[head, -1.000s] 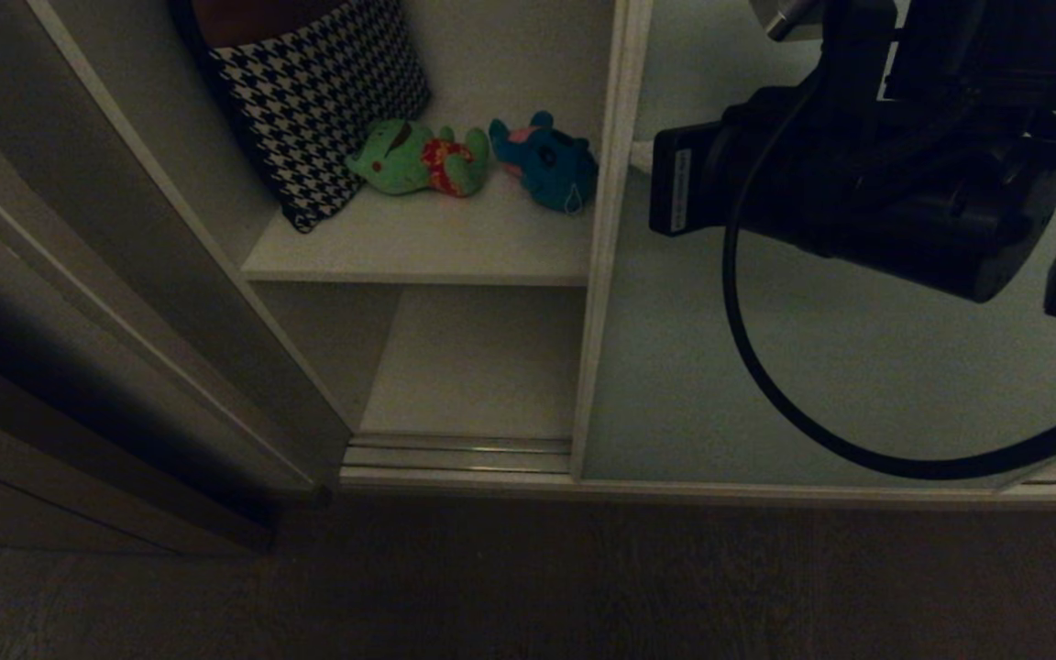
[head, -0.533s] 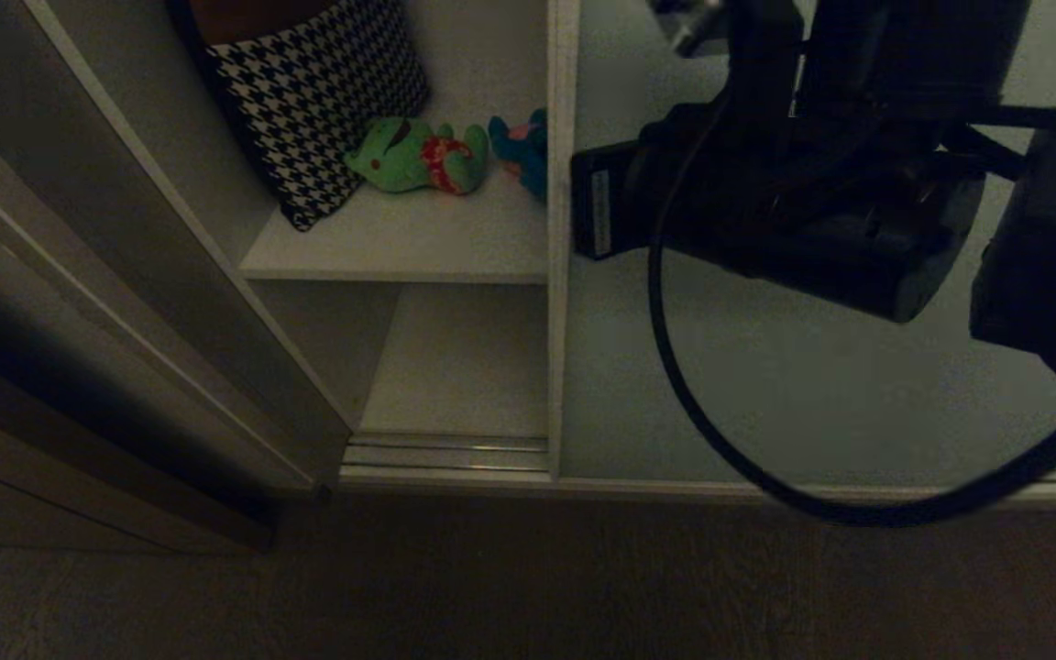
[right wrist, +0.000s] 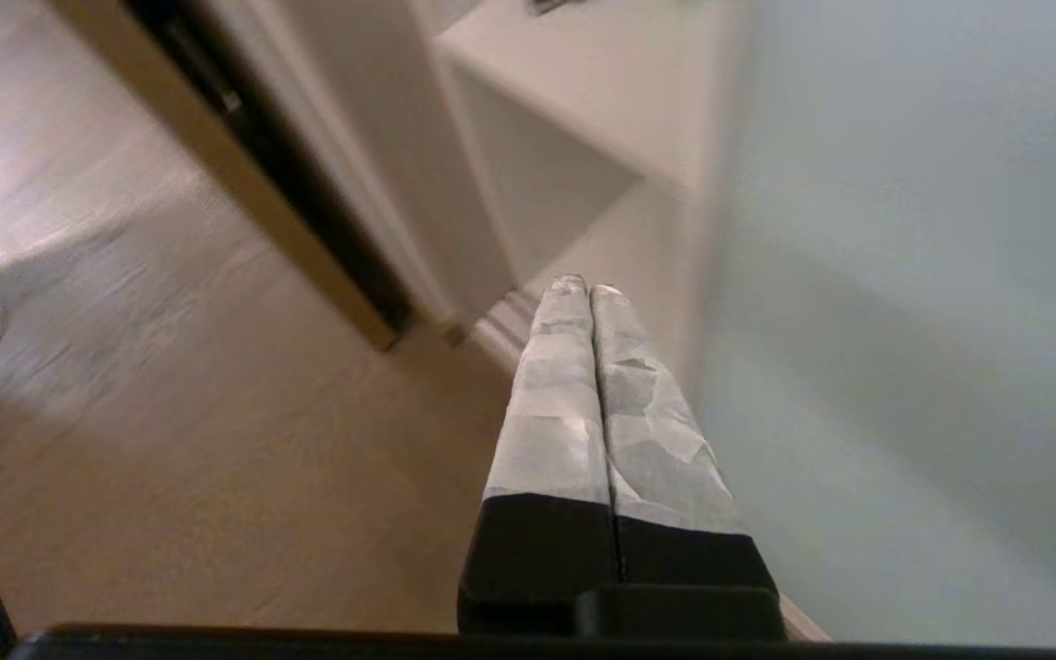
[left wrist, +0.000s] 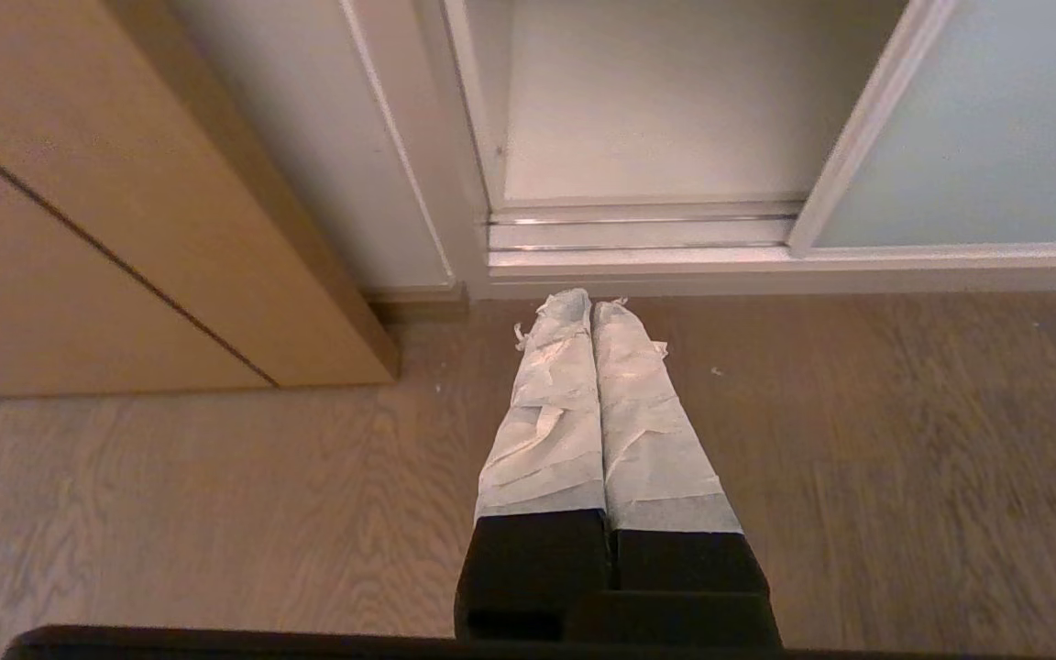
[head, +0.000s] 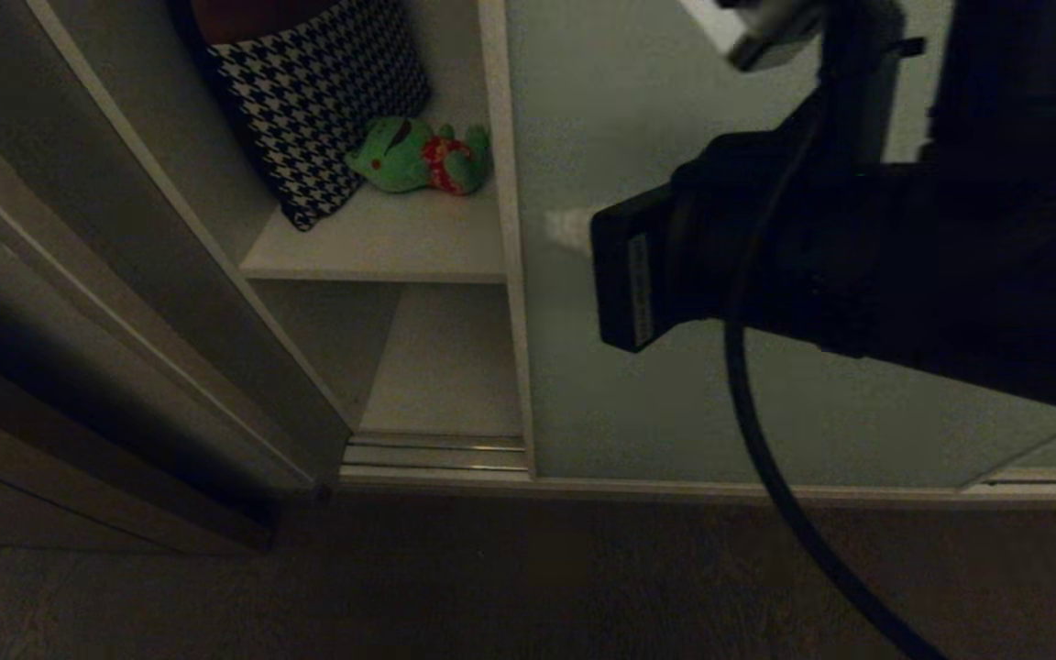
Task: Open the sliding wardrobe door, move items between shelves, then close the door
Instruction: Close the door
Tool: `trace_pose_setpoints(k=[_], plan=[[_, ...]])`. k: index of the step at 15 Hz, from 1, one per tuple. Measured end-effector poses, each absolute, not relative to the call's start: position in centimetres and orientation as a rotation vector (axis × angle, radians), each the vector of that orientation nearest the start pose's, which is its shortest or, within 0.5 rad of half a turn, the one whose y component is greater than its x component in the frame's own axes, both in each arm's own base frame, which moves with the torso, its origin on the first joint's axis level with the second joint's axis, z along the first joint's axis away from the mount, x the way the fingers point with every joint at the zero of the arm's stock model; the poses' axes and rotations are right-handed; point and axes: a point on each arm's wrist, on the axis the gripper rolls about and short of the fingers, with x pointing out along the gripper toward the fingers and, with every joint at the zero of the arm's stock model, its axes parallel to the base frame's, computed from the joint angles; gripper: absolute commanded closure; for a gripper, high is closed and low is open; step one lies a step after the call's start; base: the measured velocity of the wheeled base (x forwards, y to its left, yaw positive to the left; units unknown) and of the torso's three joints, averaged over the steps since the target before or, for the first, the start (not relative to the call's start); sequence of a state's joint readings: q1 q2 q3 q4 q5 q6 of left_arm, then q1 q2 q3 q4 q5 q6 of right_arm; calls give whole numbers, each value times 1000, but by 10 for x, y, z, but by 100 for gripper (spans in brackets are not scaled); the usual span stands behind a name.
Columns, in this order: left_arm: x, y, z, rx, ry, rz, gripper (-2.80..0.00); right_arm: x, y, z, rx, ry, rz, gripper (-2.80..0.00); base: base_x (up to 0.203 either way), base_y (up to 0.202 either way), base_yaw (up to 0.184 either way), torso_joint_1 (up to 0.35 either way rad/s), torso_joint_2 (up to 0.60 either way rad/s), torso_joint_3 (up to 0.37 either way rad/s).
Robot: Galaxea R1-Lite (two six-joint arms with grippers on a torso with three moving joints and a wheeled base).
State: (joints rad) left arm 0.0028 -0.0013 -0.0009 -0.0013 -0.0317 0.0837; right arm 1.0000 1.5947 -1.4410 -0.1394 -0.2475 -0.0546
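Note:
The pale grey-green sliding wardrobe door covers most of the wardrobe, and its off-white frame edge leaves a narrow gap at the left. A green plush toy lies on the upper white shelf; the blue one is hidden behind the door. The lower shelf is bare. My right gripper is shut with nothing in it, its taped fingers lying close along the door face. My left gripper is shut and empty, low over the floor in front of the door track.
A black-and-white houndstooth cushion leans at the back of the upper shelf beside the green toy. Light tan wood panelling stands to the left of the opening. A black cable hangs from my right arm over the wooden floor.
The door has slid left, narrowing the opening and covering the blue plush toy. My right arm has moved left along with it. The left arm has not moved.

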Motion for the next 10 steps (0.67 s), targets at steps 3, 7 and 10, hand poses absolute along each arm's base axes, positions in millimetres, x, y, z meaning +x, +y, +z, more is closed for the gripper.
trace_pose_setpoints(k=[3, 7, 10], plan=[[-23, -1, 76, 84, -6, -30, 0, 153, 195, 357, -50, -32, 603, 0, 0, 0, 0, 0, 0, 0], [-23, -1, 76, 84, -4, -31, 0, 142, 126, 365, -54, -30, 419, 0, 0, 0, 0, 0, 0, 0], [-23, -1, 76, 84, -5, -31, 0, 129, 65, 369, -58, -26, 255, 0, 0, 0, 0, 0, 0, 0]])
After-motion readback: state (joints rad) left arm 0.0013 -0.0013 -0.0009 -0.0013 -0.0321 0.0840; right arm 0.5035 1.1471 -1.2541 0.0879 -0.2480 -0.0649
